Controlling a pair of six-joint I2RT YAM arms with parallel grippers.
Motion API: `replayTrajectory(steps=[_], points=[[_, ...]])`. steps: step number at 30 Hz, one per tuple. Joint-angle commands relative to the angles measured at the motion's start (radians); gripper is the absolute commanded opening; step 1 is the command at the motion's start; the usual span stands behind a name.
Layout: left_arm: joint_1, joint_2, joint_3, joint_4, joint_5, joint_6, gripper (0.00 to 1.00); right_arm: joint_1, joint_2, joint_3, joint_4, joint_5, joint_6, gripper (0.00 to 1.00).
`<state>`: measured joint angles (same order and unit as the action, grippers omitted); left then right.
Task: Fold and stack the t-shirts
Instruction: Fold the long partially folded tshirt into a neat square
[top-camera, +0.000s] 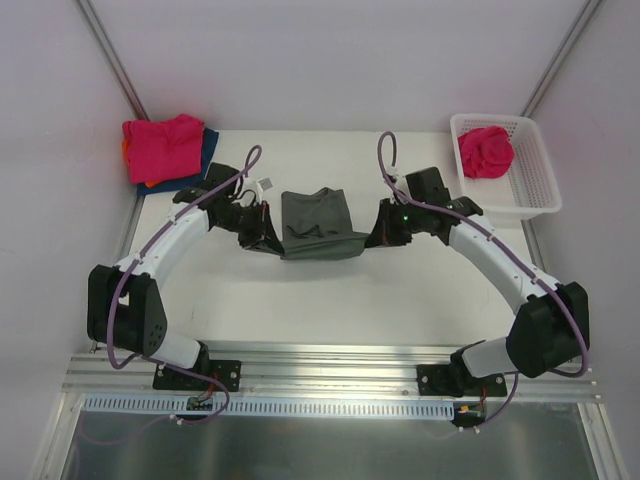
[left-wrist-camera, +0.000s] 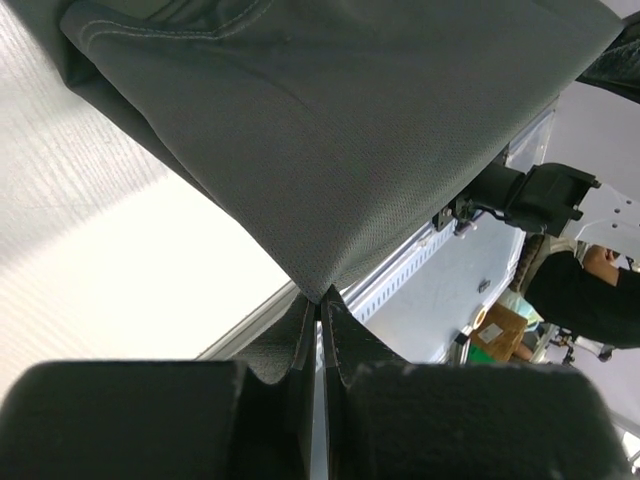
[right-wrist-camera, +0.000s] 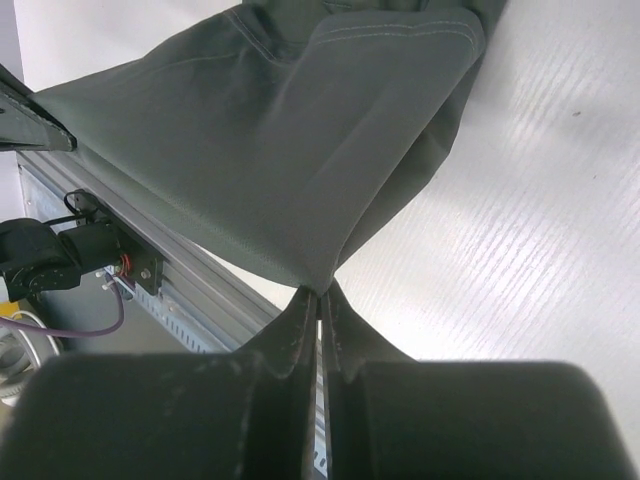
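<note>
A dark grey t-shirt (top-camera: 318, 224) hangs stretched between my two grippers above the middle of the table. My left gripper (top-camera: 262, 237) is shut on its left corner; the left wrist view shows the cloth (left-wrist-camera: 330, 150) pinched at the fingertips (left-wrist-camera: 322, 297). My right gripper (top-camera: 378, 232) is shut on its right corner; the right wrist view shows the cloth (right-wrist-camera: 280, 150) pinched at the fingertips (right-wrist-camera: 321, 290). A folded stack with a bright pink shirt (top-camera: 162, 146) on top of orange and blue ones lies at the back left. Another pink shirt (top-camera: 486, 152) lies crumpled in the basket.
A white plastic lattice basket (top-camera: 530, 190) stands at the back right. The table's (top-camera: 330, 300) near edge meets a metal rail (top-camera: 330, 355) with the arm bases. White walls close the back and sides.
</note>
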<state>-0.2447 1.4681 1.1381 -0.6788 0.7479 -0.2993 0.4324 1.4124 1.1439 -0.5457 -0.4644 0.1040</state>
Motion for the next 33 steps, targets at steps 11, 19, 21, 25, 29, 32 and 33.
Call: replayTrajectory(steps=[11,19,21,25,29,32,33], points=[[0.073,0.173,0.228,-0.007,-0.094,0.072,0.0,-0.004,0.207,0.233,0.049,0.012,-0.049,0.01],[0.074,0.374,0.439,0.007,-0.162,0.12,0.0,-0.017,0.402,0.448,0.058,0.02,-0.084,0.01],[0.074,0.411,0.495,0.007,-0.186,0.13,0.0,-0.023,0.441,0.465,0.062,0.021,-0.086,0.01],[0.081,0.526,0.575,0.008,-0.217,0.137,0.0,-0.037,0.5,0.51,0.07,0.02,-0.09,0.01],[0.081,0.618,0.672,0.013,-0.251,0.135,0.0,-0.053,0.592,0.557,0.075,0.021,-0.096,0.01],[0.085,0.688,0.744,0.018,-0.259,0.131,0.0,-0.066,0.648,0.624,0.075,0.021,-0.096,0.01],[0.085,0.707,0.762,0.022,-0.265,0.126,0.0,-0.066,0.687,0.648,0.075,0.023,-0.096,0.01]])
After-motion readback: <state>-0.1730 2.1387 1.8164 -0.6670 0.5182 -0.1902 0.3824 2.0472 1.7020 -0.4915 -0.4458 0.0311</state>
